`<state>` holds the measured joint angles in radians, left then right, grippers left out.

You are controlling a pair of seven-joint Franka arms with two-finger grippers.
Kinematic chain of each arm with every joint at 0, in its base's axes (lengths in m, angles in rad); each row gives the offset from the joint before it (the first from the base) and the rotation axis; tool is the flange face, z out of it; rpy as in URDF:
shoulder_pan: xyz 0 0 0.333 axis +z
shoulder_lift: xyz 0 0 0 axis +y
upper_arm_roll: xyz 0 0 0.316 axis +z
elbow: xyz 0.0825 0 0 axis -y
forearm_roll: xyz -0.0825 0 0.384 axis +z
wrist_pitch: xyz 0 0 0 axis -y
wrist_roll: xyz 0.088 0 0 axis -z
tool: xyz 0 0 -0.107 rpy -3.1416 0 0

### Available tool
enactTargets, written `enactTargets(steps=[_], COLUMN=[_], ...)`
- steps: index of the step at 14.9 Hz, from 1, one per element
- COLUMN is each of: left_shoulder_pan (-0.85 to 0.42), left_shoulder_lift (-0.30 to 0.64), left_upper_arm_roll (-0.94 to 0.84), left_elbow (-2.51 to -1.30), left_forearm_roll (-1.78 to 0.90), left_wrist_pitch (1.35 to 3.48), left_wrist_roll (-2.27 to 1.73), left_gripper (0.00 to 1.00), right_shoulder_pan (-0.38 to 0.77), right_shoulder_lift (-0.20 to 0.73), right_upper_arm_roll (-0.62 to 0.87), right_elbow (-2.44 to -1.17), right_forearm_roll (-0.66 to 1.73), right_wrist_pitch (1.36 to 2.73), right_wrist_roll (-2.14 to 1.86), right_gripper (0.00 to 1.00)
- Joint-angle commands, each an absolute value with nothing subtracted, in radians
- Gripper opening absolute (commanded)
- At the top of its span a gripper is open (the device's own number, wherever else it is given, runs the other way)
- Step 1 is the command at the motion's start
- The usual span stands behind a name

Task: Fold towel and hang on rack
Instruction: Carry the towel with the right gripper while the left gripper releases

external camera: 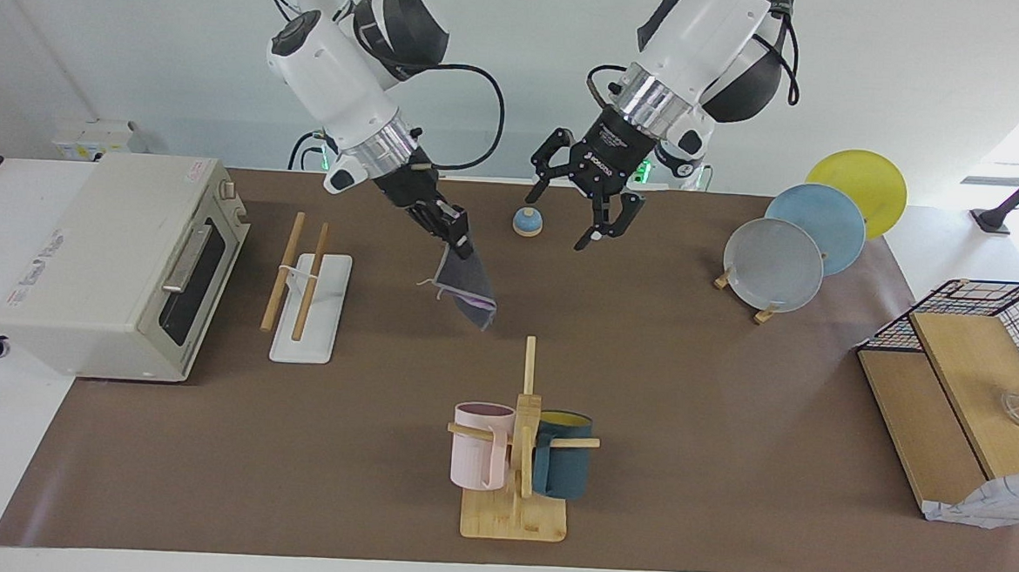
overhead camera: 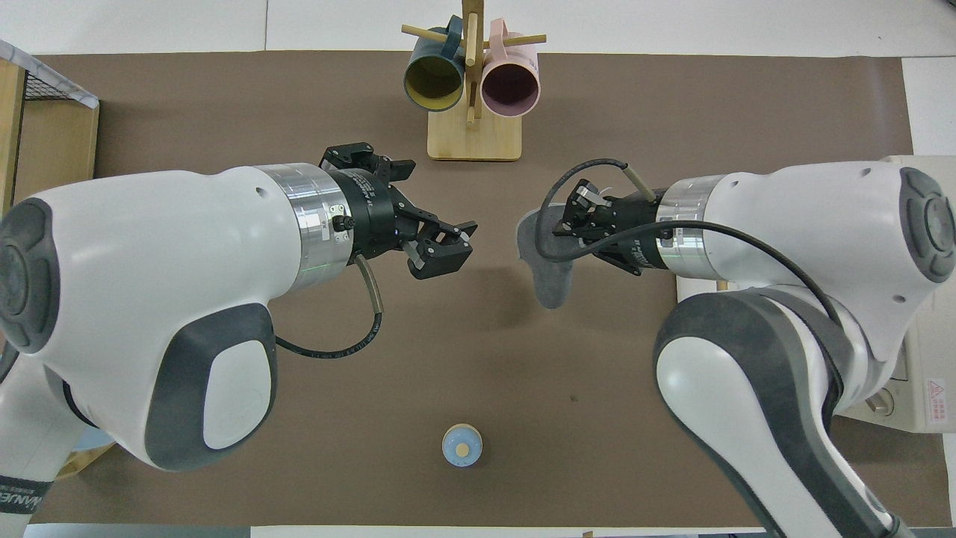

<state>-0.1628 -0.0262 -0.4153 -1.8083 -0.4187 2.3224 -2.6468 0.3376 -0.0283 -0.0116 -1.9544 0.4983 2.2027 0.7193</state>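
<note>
Across the table in the facing view, the towel [external camera: 466, 291] hangs limp and folded from the right gripper [external camera: 457, 247], pinched shut on its top edge, over bare mat between the rack [external camera: 304, 286] and the mug stand [external camera: 520, 448]. Soft and light, it seems best held by that edge. From overhead, the left gripper [overhead camera: 442, 247] stands wide and empty, well apart from the towel [overhead camera: 547, 275].
</note>
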Motion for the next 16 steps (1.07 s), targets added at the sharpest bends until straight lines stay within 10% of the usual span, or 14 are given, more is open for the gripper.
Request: enactTargets(steps=[1,16], left_shoulder_pan=[-0.12,0.149], left_shoulder_lift=[-0.09,-0.1], left_upper_arm_roll=[-0.408,-0.405], left_elbow=[-1.89,-1.928], left_forearm_roll=[-0.414,-0.414], left_wrist_pitch=[2.319,2.134], left_wrist_roll=[-2.5,-1.437], left_gripper=[1.0,1.0], right_shoulder_pan=[0.256,0.006], right_shoulder_lift=[-0.058,-0.124], right_upper_arm_roll=[-0.005,-0.006], right_elbow=[-2.008,-2.079], right_forearm_roll=[0.399,0.043], right_wrist_pitch=[2.16,1.959], right_wrist_roll=[0.562,0.253], right_gripper=[0.0,0.0])
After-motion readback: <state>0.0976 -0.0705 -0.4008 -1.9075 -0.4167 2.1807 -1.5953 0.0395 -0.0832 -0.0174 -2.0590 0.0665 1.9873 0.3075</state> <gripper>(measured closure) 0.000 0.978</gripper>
